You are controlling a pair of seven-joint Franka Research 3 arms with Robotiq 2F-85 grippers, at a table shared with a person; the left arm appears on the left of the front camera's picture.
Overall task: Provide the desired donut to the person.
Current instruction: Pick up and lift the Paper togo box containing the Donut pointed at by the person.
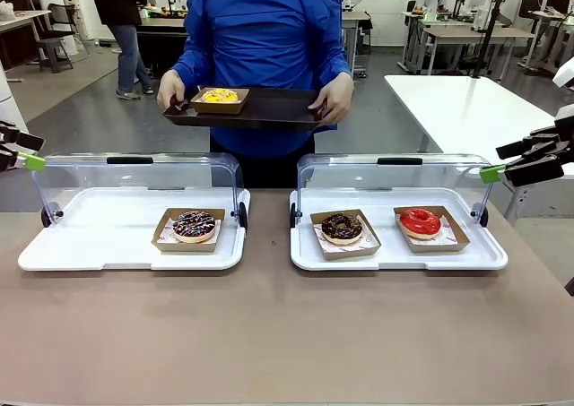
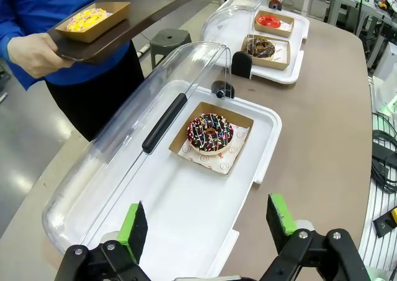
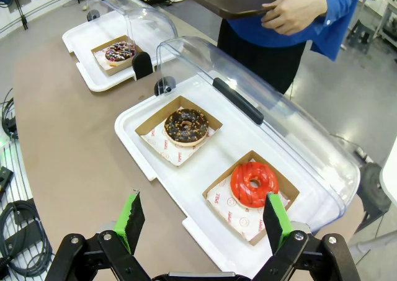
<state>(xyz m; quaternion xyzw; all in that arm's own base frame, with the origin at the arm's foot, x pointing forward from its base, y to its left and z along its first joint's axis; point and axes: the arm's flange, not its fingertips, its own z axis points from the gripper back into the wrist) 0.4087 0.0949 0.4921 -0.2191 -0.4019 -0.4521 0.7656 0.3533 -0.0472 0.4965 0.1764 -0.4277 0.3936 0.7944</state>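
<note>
Bare brown table (image 1: 269, 334) lay nearest the front camera. Beyond it sat two white trays with their clear lids swung back. The left tray (image 1: 90, 245) held a sprinkled donut (image 1: 194, 225). The right tray (image 1: 395, 264) held a dark chocolate donut (image 1: 342, 228) and a red donut (image 1: 420, 221). Each donut sat in its own card box. Across the table the person (image 1: 260, 30) held a dark serving tray (image 1: 278, 108) in both hands, with a yellow donut (image 1: 220, 95) towards the picture's left and bare space beside it. My left claw (image 1: 34, 151) and right claw (image 1: 500, 161) hung at the picture's edges, both released and grasping nothing. Neither hand pointed, so I could not tell which donut was wanted. I judged it best to wait for a sign.

From the left wrist, my green pads framed the left tray from above, with the sprinkled donut just past them. Its box sat cornerwise, clear of the rim, which the front view flattened. I judged I should pinch a box wall and spare the icing.

From the right wrist, the red donut lay nearest my pads and the chocolate one beyond it. The lid arched on the person's side, so coming down from my side should clear it. This view cut the serving tray short, so the front view would have to guide any set-down onto its bare part.
</note>
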